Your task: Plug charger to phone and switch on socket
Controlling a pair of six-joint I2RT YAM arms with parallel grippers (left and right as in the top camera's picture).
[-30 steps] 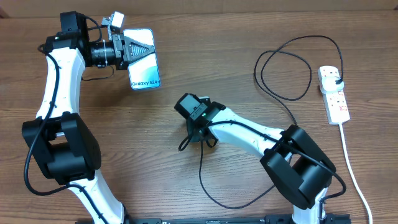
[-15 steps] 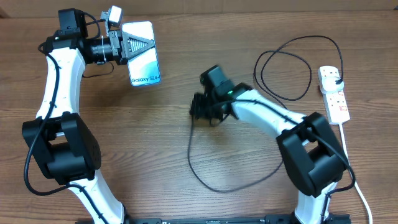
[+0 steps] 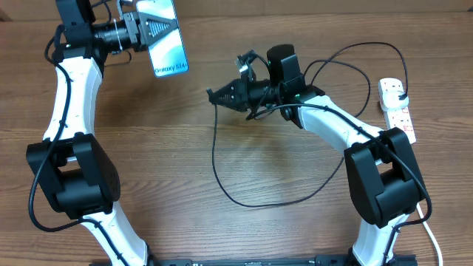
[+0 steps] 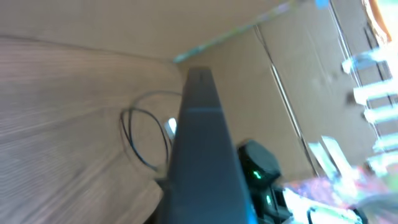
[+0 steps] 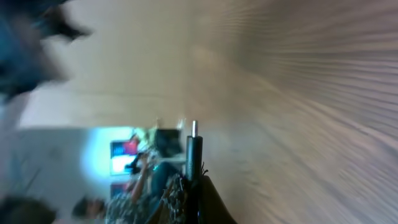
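Observation:
The phone (image 3: 167,46), its light screen reading "Galaxy S24+", hangs above the table's far left, and my left gripper (image 3: 168,29) is shut on its upper part. In the left wrist view the phone (image 4: 205,155) shows edge-on as a dark slab. My right gripper (image 3: 225,94) is shut on the charger's connector end, pointing left toward the phone and well apart from it. The connector tip (image 5: 193,138) sticks out beyond its fingers. The charger's black cable (image 3: 216,159) loops over the table to a black plug (image 3: 400,91) in the white socket (image 3: 399,118) at far right.
The cable makes a wide loop (image 3: 336,81) near the socket and another low one (image 3: 266,203) at mid-table. The socket's white lead (image 3: 415,188) runs down the right edge. A cardboard wall (image 3: 295,6) lines the far side.
My left arm has raised the phone toward the far edge. My right arm has swung up and slightly left from mid-table with the connector, turning to face the phone, and dragged the cable along.

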